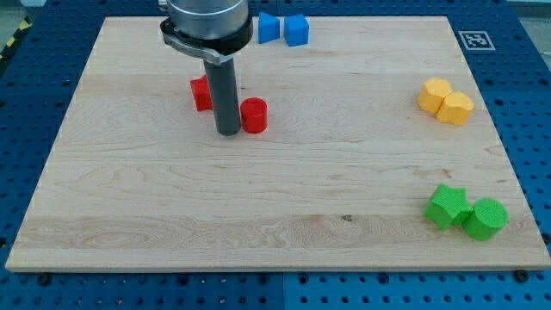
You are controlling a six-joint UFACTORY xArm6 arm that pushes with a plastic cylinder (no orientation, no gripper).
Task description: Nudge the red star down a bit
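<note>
At the board's upper left: the dark rod's tip (pixel 228 133) is being held bare, gripping nothing, between the red star block (pixel 201 93) and the red cylinder block (pixel 254 114).
The cylinder is risking being dragged along instead. Being counted: two red, two blue, two yellow, two green.

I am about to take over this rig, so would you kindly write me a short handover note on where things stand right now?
My tip is down on the board, between the red star on the view's left and the red cylinder on its right, slightly below the star.
The star sits partly behind the rod, in the upper left area.
Done: I cannot tell whether any nudge has happened.
Left: bring the tip above the star, then push it a little toward the view's bottom.
</note>
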